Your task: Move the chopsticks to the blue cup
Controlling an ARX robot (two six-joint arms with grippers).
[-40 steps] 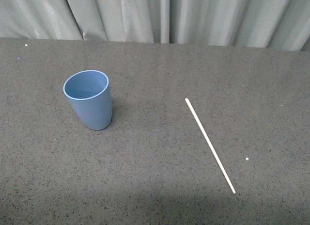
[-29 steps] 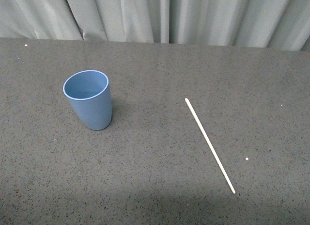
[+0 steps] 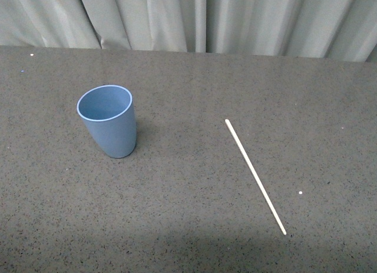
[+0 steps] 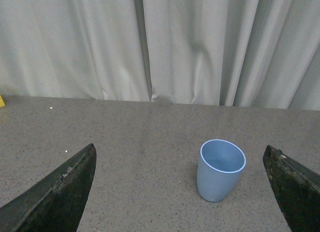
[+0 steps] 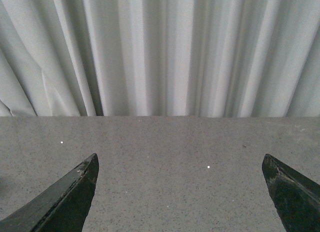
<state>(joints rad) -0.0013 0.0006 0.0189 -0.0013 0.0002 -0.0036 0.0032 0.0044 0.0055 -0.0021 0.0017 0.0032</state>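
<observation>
**Both grippers held open above the table, stick lying flat to the right of the cup**

The left gripper (image 4: 178, 147) hangs well above the table with its two dark, tapering, rough-surfaced fingers (image 4: 60, 192) spread wide apart and nothing between them; the light-blue handleless plastic cup (image 4: 220, 169) stands ahead of it, nearer its right finger. The right gripper (image 5: 179, 155) is posed the same way, its pointed black fingers (image 5: 62, 199) wide apart and empty over bare tabletop. Neither arm shows in the front view.

The grey speckled matte table (image 3: 188, 237) carries the long, very thin cream-white chopstick (image 3: 255, 176), which lies flat and straight, well apart from the cup and to its right. It runs diagonally: its near end is further right of the cup, its far end closer to it. The cup (image 3: 109, 123) stands upright, smooth, with a round rim, narrowing toward its base, empty inside. Behind the cup, past the table's far edge, hangs a pale grey pleated fabric curtain (image 3: 194, 20) in soft vertical folds
</observation>
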